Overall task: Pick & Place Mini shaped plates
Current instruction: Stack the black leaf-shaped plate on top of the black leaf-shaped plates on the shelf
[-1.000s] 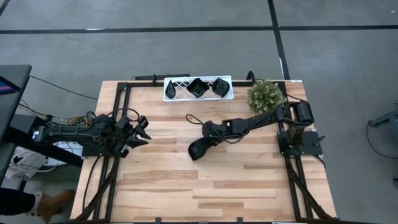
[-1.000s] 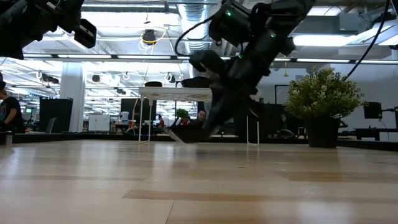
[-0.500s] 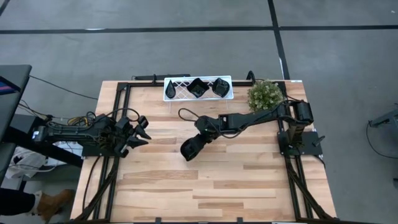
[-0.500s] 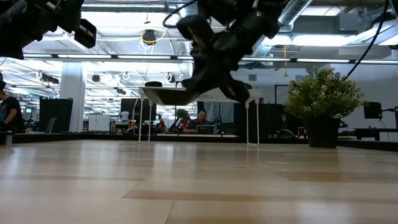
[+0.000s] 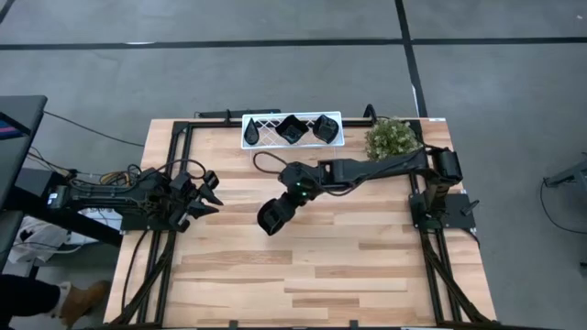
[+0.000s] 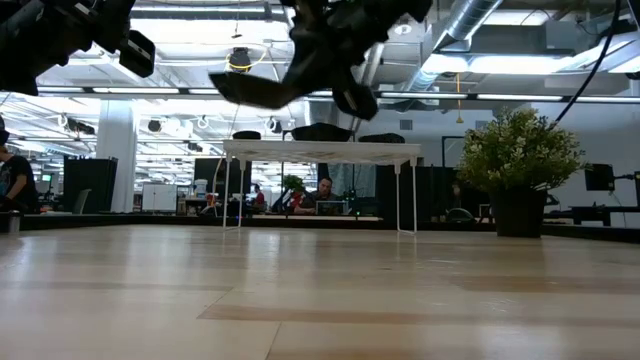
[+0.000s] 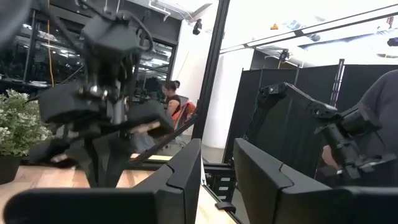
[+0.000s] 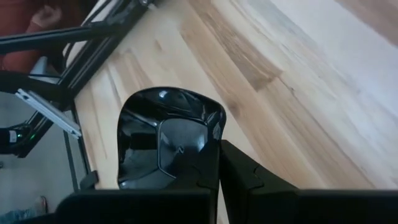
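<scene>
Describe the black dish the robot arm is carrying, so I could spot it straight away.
Start at the white wire rack on the wooden table's far edge, where three black dishes sit. From there, follow the right arm toward the table's middle: the right gripper pinches a glossy black wavy-edged plate. Unlike the racked dishes, this one is in the air.

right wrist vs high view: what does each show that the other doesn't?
Only the right wrist view: the glossy black plate up close, pinched at its rim by the right claw, with its wavy edge and the bare wood below.

Only the high view: the white rack with three more black plates on it, the green plant, and the left claw waiting open at the table's left side.

Both: the right claw shut on the plate, held above the wooden table.
</scene>
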You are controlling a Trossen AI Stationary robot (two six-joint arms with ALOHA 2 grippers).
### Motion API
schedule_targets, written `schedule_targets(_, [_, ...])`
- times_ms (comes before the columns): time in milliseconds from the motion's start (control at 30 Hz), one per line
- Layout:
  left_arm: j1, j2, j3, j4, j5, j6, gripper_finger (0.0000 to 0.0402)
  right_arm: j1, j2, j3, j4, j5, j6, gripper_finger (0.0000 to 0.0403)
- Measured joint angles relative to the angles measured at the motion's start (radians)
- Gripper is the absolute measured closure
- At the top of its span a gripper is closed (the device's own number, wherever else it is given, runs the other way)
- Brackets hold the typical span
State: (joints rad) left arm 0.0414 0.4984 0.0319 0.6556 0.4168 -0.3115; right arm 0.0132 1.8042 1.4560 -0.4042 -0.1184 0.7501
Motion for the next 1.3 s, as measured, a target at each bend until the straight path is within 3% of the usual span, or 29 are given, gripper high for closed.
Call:
schedule_targets(667, [0.0,0.0,0.0,0.0,0.0,-0.006,0.0305,-0.042,0.0,0.391,-0.428,0.014,-0.15,0.0403])
schedule_targets(967, [0.0,0.0,0.0,0.005,0.0,-0.063,0.0305,-0.121,0.0,0.563,-0.661,0.015,-0.232,0.0403])
schedule_targets(1300, [0.0,0.0,0.0,0.007,0.0,-0.063,0.0305,-0.277,0.0,0.747,-0.977,0.015,-0.481,0.0403])
